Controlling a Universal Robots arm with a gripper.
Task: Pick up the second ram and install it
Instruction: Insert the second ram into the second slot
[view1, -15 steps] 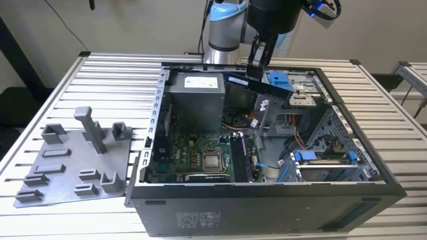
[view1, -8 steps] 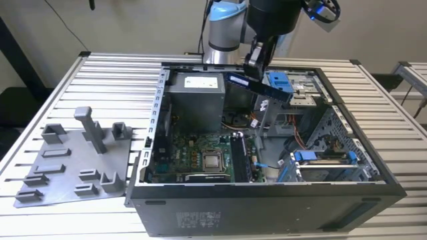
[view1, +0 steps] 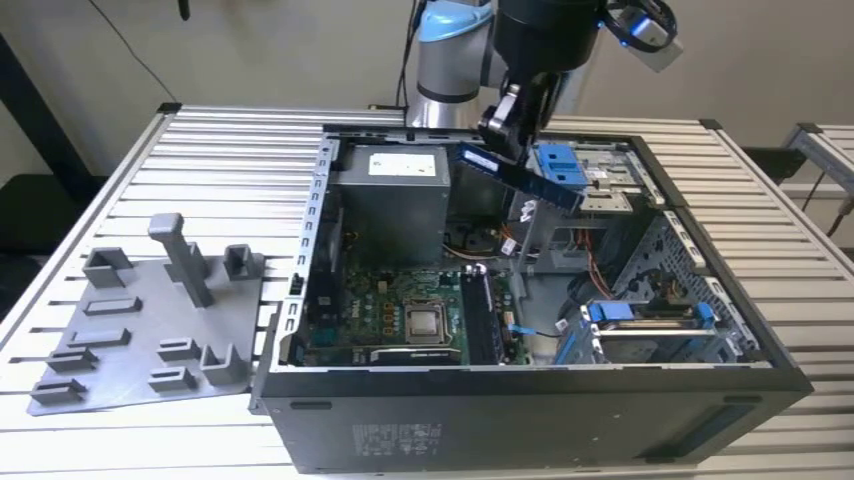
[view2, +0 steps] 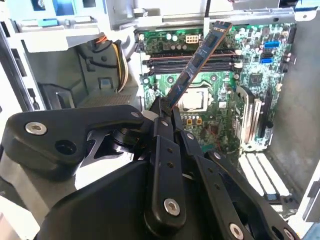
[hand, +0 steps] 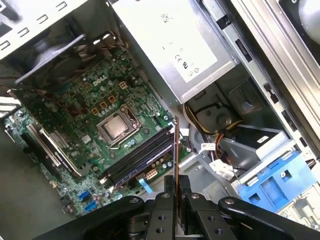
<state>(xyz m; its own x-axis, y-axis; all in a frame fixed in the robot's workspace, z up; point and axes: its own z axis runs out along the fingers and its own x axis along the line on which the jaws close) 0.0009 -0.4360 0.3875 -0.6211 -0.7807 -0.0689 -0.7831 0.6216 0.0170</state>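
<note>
The second ram (view1: 523, 180) is a slim dark-blue stick hanging tilted above the open computer case (view1: 534, 410). My gripper (view1: 499, 128) is shut on it near its middle. In the second wrist view the ram (view2: 198, 59) juts out from the gripper (view2: 163, 111) over the green motherboard (view2: 225, 115), with its far end above the long black memory slots (view2: 190, 63). In the first wrist view the ram (hand: 176, 150) shows edge-on between the fingers (hand: 186, 197), beside the memory slots (hand: 140, 159) and well above them.
A grey power supply (view1: 387, 195) fills the case's back corner, with blue drive bays (view1: 561, 165) and loose cables (view1: 534, 260) beside it. The processor socket (view1: 427, 322) lies next to the slots. A grey fixture plate (view1: 147, 330) with blocks lies at the exterior view's left.
</note>
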